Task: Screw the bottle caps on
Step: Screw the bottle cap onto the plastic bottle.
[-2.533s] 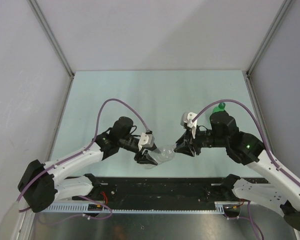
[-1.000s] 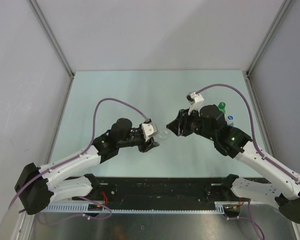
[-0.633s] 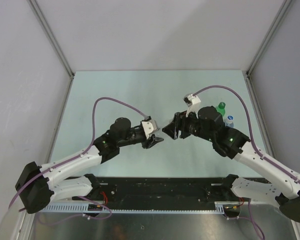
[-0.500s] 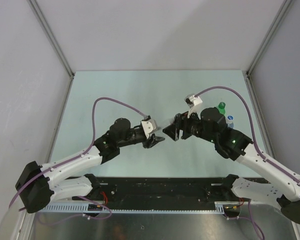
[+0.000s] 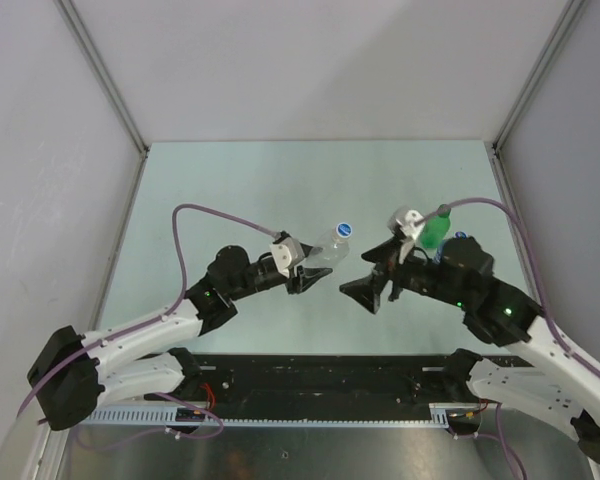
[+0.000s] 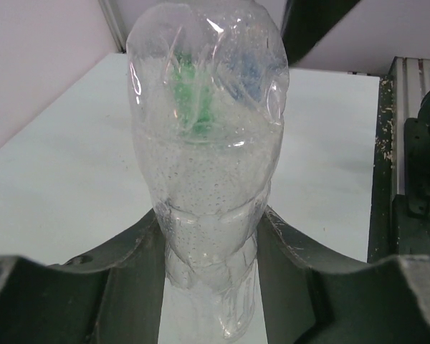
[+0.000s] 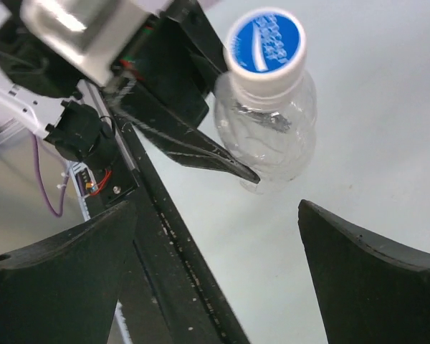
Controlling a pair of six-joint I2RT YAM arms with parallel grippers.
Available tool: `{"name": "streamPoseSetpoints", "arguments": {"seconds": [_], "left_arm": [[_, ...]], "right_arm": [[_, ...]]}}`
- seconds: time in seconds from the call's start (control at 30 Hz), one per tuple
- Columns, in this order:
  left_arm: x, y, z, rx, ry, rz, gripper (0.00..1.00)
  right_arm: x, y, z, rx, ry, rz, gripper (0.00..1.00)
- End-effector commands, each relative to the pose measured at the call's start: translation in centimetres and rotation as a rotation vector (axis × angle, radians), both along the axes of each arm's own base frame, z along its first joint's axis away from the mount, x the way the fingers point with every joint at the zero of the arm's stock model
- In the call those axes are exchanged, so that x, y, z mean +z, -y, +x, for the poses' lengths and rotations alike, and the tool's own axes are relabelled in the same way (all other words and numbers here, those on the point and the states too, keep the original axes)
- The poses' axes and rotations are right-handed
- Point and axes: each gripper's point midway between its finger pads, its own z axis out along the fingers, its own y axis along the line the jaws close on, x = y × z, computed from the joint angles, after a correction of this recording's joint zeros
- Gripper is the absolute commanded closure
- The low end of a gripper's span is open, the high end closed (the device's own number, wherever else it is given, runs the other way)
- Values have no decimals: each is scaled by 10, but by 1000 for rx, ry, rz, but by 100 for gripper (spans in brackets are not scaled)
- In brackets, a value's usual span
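The left claw (image 5: 302, 277) is squeezing the clear bottle (image 5: 325, 253) around its body. A white cap with a blue top (image 5: 344, 230) is sitting on the bottle's neck. The right claw (image 5: 370, 282) is standing wide open near the bottle, not touching it. The green bottle (image 5: 435, 230) is standing by the right arm.

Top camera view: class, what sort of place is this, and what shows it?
Likely a robot test bench: left arm and right arm bolted at the edge of a pale table, plain grey walls around, one clear bottle held.
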Motion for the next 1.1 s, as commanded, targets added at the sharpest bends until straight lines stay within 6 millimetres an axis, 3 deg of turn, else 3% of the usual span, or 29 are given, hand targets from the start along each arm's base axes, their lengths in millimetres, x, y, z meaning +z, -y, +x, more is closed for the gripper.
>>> {"name": "streamPoseSetpoints", "arguments": {"seconds": [0.0,0.2,0.37,0.53,0.77,1.07], "left_arm": [[14,-8,-4,20,60,-65,100],[-8,-13,-30,-97,130,-18,100],[-37,-19,-44,-153,133,42,100],[-58,-25,-43,-136,109,102,100],[-60,-27,-46,-151,118,122,100],[-62,-25,-46,-160,109,137,100]], "right_arm": [[35,17,-21,95,271,43,1],[43,30,-36,183,512,2,6],[46,21,-48,303,624,-4,14],[36,11,-42,361,681,-59,15],[21,-5,-28,389,676,-112,23],[14,-14,-18,386,657,-129,25]]}}
